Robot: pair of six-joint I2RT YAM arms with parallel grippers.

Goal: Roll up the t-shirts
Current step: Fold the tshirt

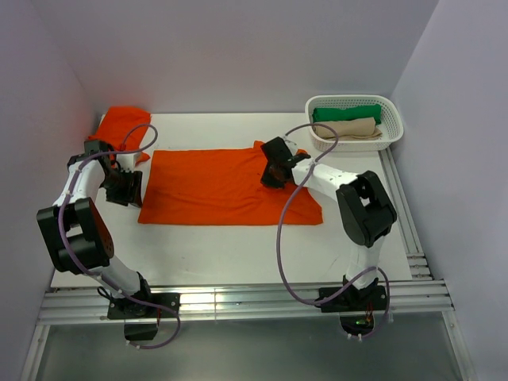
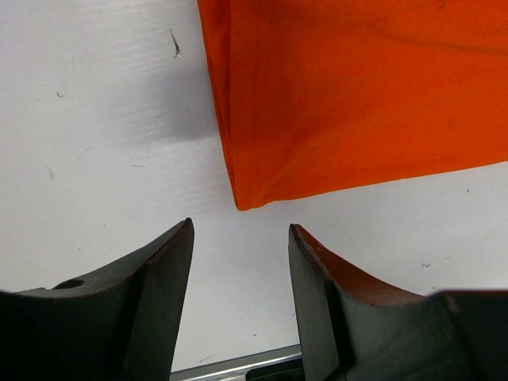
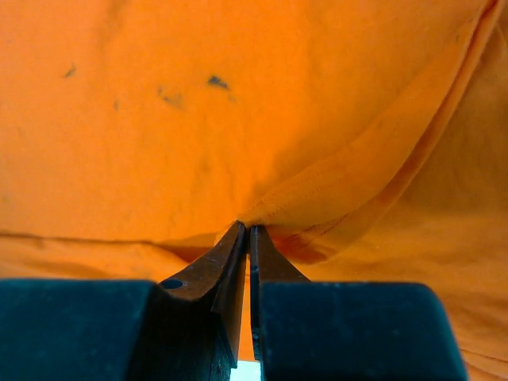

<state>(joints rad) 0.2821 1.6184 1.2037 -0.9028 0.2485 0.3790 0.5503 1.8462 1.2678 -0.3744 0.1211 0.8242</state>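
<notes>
A bright orange t-shirt [image 1: 222, 186] lies folded into a long flat strip across the middle of the table. My right gripper [image 1: 272, 176] sits on its right part, shut on a pinched fold of the orange t-shirt [image 3: 262, 208] that fills the right wrist view. My left gripper [image 1: 127, 189] stands open just off the strip's left end. In the left wrist view its fingers [image 2: 171, 262] frame bare table, with the shirt's corner [image 2: 246, 202] a short way ahead of them. A second orange t-shirt [image 1: 121, 127] lies bunched at the far left.
A white mesh basket [image 1: 390, 111] at the far right holds green [image 1: 346, 113] and beige [image 1: 349, 129] cloth. Walls close in the table on the left, back and right. A metal rail [image 1: 238, 302] runs along the near edge.
</notes>
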